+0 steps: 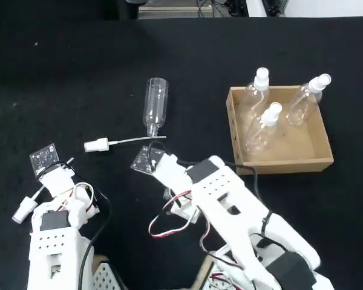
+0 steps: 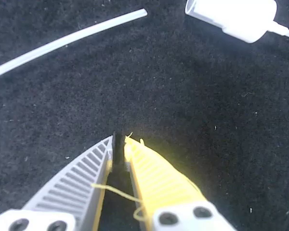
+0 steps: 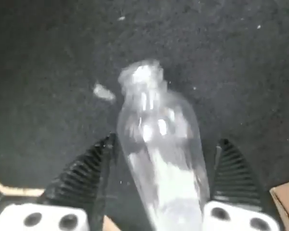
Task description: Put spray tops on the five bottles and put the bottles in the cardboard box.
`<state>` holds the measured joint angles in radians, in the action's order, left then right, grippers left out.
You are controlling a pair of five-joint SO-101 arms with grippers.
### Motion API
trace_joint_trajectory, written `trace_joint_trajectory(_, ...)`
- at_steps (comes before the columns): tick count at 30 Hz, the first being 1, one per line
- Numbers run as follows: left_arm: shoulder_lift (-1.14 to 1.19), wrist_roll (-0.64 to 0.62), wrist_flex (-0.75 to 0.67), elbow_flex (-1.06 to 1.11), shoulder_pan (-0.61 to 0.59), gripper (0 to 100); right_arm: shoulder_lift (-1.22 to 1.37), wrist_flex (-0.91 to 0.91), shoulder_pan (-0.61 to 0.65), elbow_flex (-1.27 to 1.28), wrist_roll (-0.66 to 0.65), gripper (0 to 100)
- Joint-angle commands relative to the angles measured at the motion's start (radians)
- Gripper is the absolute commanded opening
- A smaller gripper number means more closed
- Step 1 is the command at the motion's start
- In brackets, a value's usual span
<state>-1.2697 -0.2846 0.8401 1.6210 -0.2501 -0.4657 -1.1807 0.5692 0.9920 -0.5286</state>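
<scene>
Bottle (image 3: 154, 139), clear plastic, between spread black ribbed R fingers (image 3: 84, 175); grey/yellow ribbed L fingers (image 2: 151, 171) pinched closed.

The table (image 1: 290, 36) wears black cloth — matt, lint-flecked. The bottle (image 1: 155, 104) is clear, glossy plastic; the spray top (image 1: 97, 145) smooth white plastic. The cardboard box (image 1: 284, 164) is matt brown. The left gripper (image 2: 118, 144) and right gripper (image 3: 166, 144) have ribbed fingers — probably plastic.
</scene>
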Motion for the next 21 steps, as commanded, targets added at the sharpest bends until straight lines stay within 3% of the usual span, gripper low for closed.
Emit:
trace_joint_trajectory(1, -0.003, -0.005, -0.011, 0.002, -0.007, 4, -0.120, -0.087, -0.014, -0.054, -0.063, 28.9)
trace_joint_trajectory(6, -0.003, -0.005, -0.011, 0.002, -0.007, 4, -0.226, -0.143, -0.015, 0.022, -0.193, 29.0)
trace_joint_trajectory(15, -0.003, -0.005, -0.011, 0.002, -0.007, 4, -0.223, 0.091, -0.015, 0.260, -0.222, 27.9)
trace_joint_trajectory(17, -0.003, -0.003, -0.011, 0.002, -0.004, 4, -0.226, 0.100, -0.015, 0.259, -0.222, 20.3)
trace_joint_trajectory(19, -0.003, -0.005, -0.014, 0.002, -0.001, 4, -0.231, 0.109, -0.012, 0.240, -0.222, 4.2)
trace_joint_trajectory(20, -0.003, -0.005, -0.014, 0.002, -0.001, 4, -0.231, 0.107, -0.014, 0.219, -0.219, 0.2)
trace_joint_trajectory(21, -0.003, -0.003, -0.014, 0.002, -0.001, 4, -0.231, 0.097, -0.017, 0.193, -0.216, 4.0)
